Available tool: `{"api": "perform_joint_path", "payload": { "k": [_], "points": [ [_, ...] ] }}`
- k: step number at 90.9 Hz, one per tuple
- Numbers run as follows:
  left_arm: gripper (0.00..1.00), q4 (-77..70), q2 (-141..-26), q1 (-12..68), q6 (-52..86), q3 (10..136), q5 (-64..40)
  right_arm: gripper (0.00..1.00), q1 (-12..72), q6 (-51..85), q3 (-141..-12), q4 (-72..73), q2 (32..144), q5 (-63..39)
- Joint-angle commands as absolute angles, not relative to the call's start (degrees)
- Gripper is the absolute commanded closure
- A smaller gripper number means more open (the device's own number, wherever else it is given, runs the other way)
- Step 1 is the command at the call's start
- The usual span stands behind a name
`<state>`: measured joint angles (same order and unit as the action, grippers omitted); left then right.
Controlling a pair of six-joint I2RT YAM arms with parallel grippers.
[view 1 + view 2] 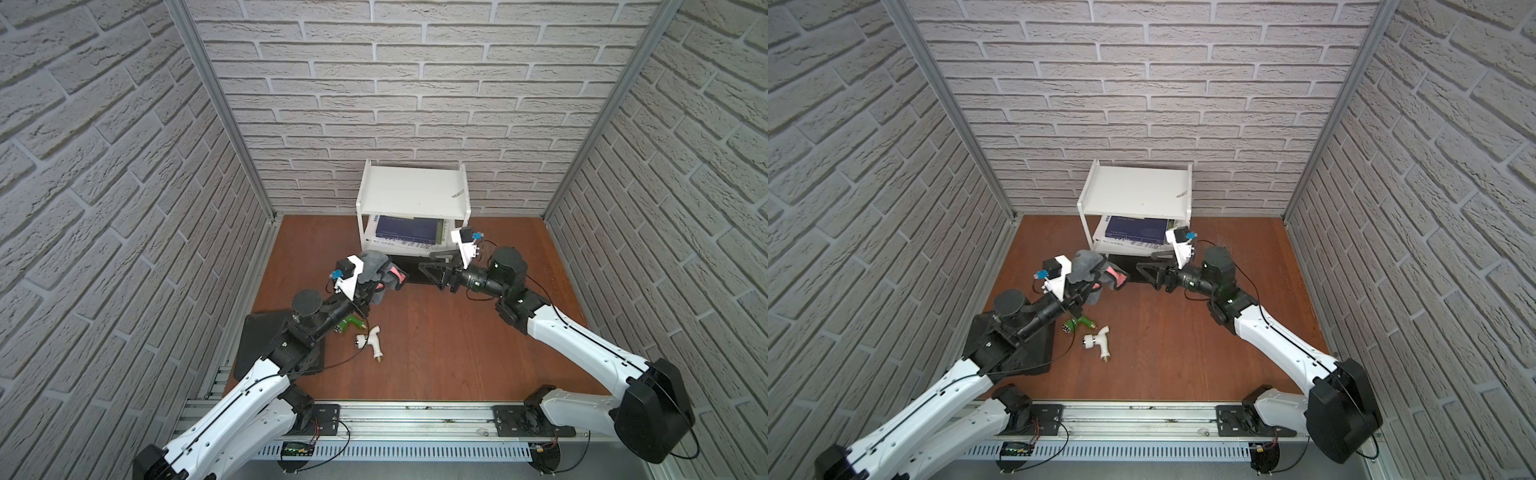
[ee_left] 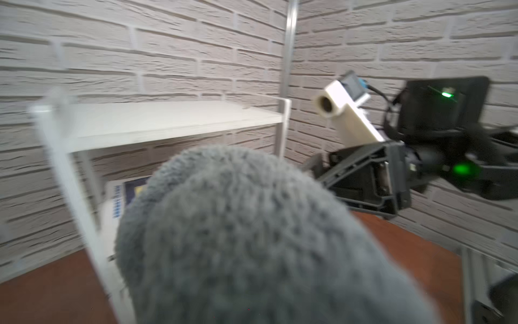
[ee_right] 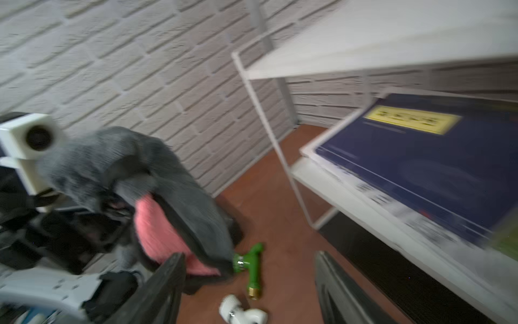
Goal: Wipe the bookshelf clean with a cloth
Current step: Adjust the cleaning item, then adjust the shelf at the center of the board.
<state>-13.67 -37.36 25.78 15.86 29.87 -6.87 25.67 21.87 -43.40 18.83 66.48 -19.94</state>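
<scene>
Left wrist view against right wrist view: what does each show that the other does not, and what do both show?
Only the left wrist view: the right arm's camera and green lights. Only the right wrist view: the pink side of the cloth, a green tap, a white tap. Both: the cloth, the bookshelf, the blue book on its lower shelf.

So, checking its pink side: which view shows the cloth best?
The right wrist view: the cloth shows nearly whole, grey fleece with pink reverse exposed. The left wrist view gives only blurred grey fleece; both top views show it small and bunched.
</scene>
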Motion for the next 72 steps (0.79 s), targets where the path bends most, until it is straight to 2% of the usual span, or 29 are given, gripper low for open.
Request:
{"api": "perform_joint_path", "payload": {
  "k": [1,9,16,25,30,36,38,43,46,57,63,72],
  "points": [
    [1.0,-6.8,-30.8,17.9,26.8,24.1,4.3,0.19,25.5,13.3,-38.5,18.7,61.2,10.0],
    [1.0,-4.7,-29.3,8.5,34.7,21.5,-3.5,0.19,24.4,11.2,-37.2,19.6,61.7,13.7],
    [1.0,-3.4,-32.8,0.4,41.3,22.6,-11.9,0.2,23.4,7.4,-39.4,20.6,64.9,7.2],
    [1.0,-7.7,-43.5,-8.6,48.7,26.2,-27.5,0.23,23.4,0.7,-46.2,20.3,70.9,0.8],
    [1.0,-9.9,-51.0,-10.3,49.9,29.0,-33.7,0.24,23.4,-0.6,-49.3,22.3,74.8,4.3],
    [1.0,-9.8,-56.3,-10.5,48.9,31.9,-35.2,0.26,23.4,0.8,-51.8,26.2,78.6,11.8],
    [1.0,-10.0,-57.4,-10.4,48.6,32.5,-35.3,0.31,23.3,1.5,-52.4,27.4,79.7,13.0],
    [1.0,-10.0,-59.3,-10.5,48.0,33.8,-35.0,0.52,23.1,2.9,-53.8,28.8,82.0,12.4],
    [1.0,-9.5,-60.2,-10.5,47.3,34.5,-34.8,0.61,23.1,4.2,-54.4,28.7,82.6,11.1],
    [1.0,-7.9,-62.6,-9.8,43.1,37.5,-35.9,0.8,23.0,5.6,-53.6,29.1,82.9,10.4],
    [1.0,-4.6,-63.5,-8.3,39.0,39.9,-34.0,0.95,22.1,5.2,-53.1,27.3,82.2,11.1],
    [1.0,-1.7,-65.9,-5.8,35.3,43.6,-33.6,0.97,19.5,6.6,-52.6,23.7,79.9,11.1]
  ]
}}
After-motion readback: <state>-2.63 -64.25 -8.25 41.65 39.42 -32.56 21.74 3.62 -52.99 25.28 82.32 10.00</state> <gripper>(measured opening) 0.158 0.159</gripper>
